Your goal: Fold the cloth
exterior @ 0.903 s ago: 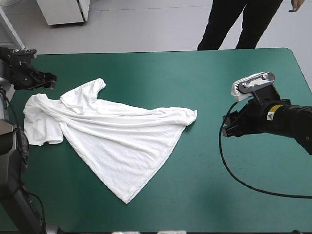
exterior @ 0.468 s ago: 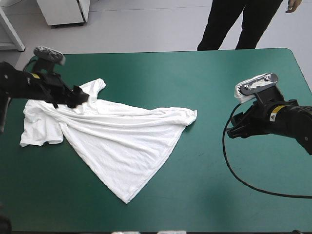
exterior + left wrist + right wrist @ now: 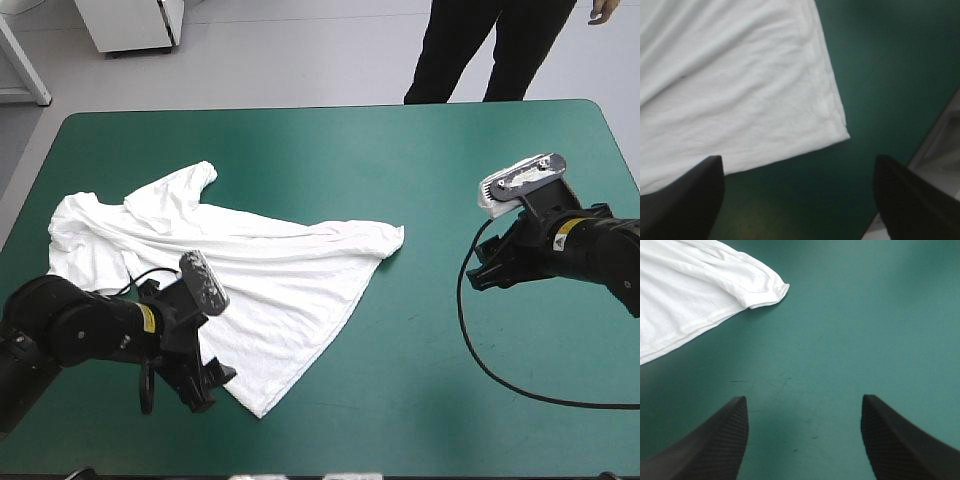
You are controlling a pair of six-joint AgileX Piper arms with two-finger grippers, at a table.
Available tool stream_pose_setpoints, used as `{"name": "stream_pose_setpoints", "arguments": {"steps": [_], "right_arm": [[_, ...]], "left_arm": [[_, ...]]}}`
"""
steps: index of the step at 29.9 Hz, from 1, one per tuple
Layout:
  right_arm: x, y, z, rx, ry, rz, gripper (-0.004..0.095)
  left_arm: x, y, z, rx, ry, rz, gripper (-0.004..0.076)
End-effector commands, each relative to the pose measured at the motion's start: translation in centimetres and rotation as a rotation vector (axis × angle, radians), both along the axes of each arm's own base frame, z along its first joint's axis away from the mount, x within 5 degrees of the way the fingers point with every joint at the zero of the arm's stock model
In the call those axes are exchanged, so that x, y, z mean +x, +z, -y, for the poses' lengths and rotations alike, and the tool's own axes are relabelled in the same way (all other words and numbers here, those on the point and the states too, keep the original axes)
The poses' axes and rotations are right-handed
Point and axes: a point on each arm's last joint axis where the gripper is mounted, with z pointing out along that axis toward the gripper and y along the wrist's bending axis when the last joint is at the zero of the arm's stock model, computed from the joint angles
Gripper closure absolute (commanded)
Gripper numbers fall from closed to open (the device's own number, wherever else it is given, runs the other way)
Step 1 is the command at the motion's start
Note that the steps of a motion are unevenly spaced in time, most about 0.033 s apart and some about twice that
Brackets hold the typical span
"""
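Observation:
The white T-shirt (image 3: 250, 270) lies spread and wrinkled on the left half of the teal-green cover, narrowing to a near corner (image 3: 260, 410). My left gripper (image 3: 205, 388) hovers well above the table near that corner, at its left. In the left wrist view the gripper (image 3: 797, 161) is open, and the shirt's corner (image 3: 840, 131) lies just ahead of the fingers, not between them. My right gripper (image 3: 482, 270) hovers open to the right of the shirt's right corner (image 3: 395, 238). The right wrist view has its gripper (image 3: 803, 397) over bare cover, with the shirt's corner (image 3: 765, 290) well ahead.
The table's near edge (image 3: 330, 470) runs close behind my left gripper. A wide strip of teal-green cover (image 3: 430, 330) separates the shirt from my right gripper. The table's right edge (image 3: 625, 150) lies beyond the right arm.
My left arm has swung from the table's far left, over the shirt's sleeve, toward the shirt's near corner. The right arm has barely shifted. The shirt lies unchanged.

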Motion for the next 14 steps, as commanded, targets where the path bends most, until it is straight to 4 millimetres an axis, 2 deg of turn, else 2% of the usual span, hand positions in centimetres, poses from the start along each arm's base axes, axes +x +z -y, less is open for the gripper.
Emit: {"name": "stream_pose_setpoints", "arguments": {"steps": [1, 8, 14], "right_arm": [[0.4, 1.3, 0.1, -0.012, 0.013, 0.100, 0.0301], [1.5, 0.9, -0.3, -0.016, 0.012, 0.108, 0.0301], [2.2, 0.6, -0.6, -0.019, 0.012, 0.108, 0.0301]], "left_arm": [[-1.2, -1.4, 0.8, 0.080, -0.092, -0.049, 0.0134], [-1.4, -5.3, 3.8, 0.166, -0.252, -0.057, 0.0134], [-0.4, -8.8, 5.6, 0.162, -0.274, -0.092, 0.0134]]}}
